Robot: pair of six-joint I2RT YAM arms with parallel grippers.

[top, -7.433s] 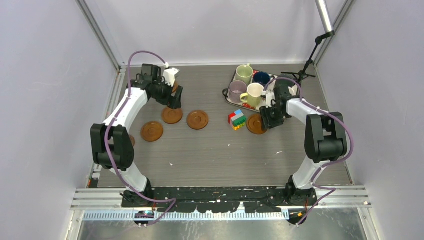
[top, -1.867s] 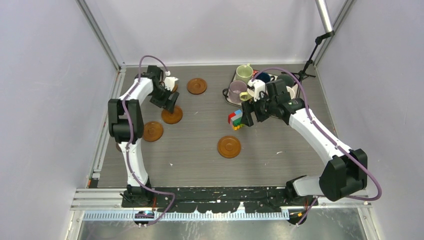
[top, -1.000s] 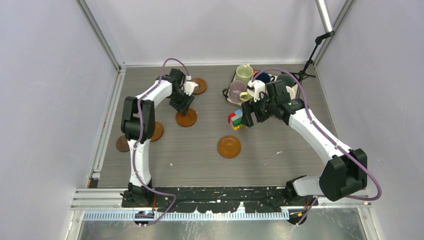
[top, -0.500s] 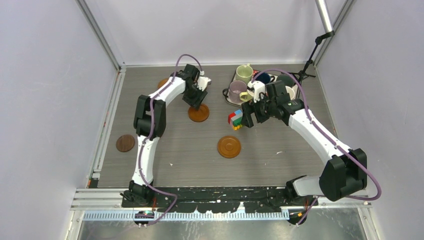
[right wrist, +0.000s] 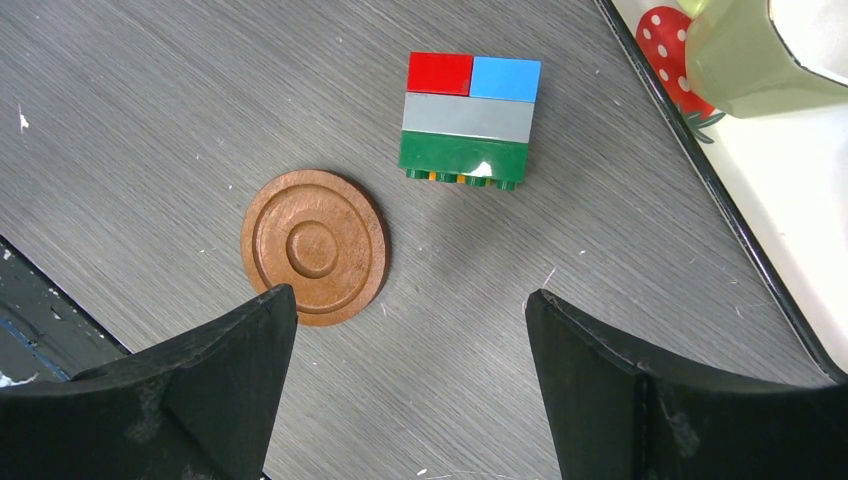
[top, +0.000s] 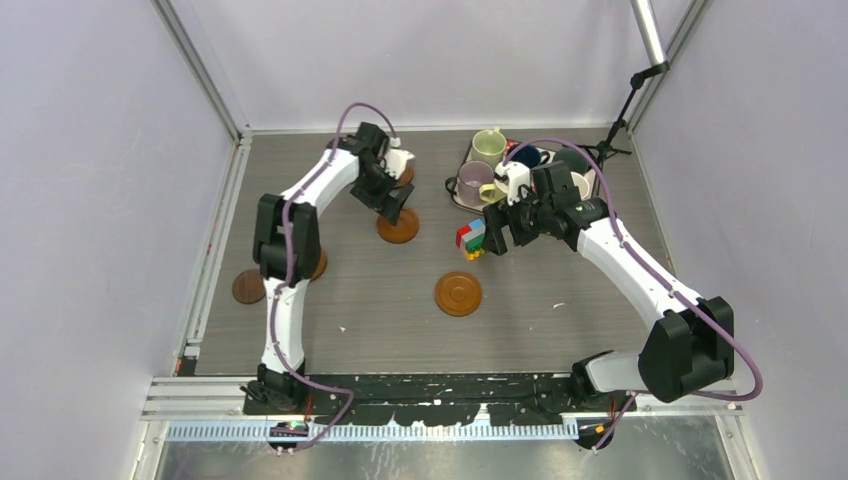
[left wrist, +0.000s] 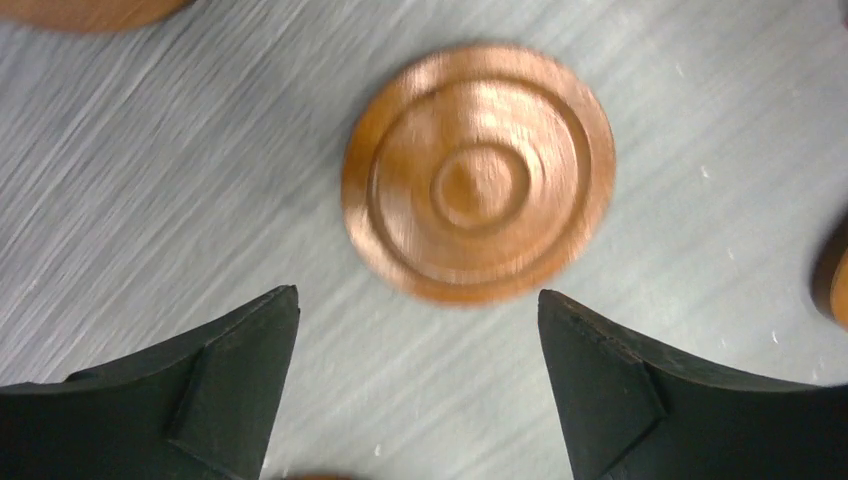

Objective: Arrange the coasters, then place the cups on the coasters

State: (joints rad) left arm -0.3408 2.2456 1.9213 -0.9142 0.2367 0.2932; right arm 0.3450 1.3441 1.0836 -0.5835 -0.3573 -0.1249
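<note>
My left gripper [top: 392,203] hangs open just behind a brown coaster [top: 398,227], which lies flat on the table; in the left wrist view the coaster [left wrist: 478,172] sits ahead of the spread jaws [left wrist: 418,294], untouched. Another coaster [top: 405,177] peeks out behind the arm. One coaster [top: 458,294] lies mid-table, a darker one [top: 249,286] at the left, and one [top: 319,266] is half hidden by the left arm. Cups stand on the tray [top: 453,197]: light green [top: 488,145], mauve [top: 472,182], dark blue [top: 527,156]. My right gripper [top: 496,230] is open and empty above the table [right wrist: 410,296].
A multicoloured block toy [top: 473,238] [right wrist: 470,120] stands between the tray and the mid-table coaster [right wrist: 314,247]. The strawberry-print tray [right wrist: 760,190] edge and a pale green cup [right wrist: 770,50] show at the right wrist view's upper right. A black stand [top: 622,115] rises at the back right.
The left gripper carried a coaster rightward, set it down near the table's middle back, then opened and drew back off it. The right arm has opened its gripper, risen and moved sideways.
</note>
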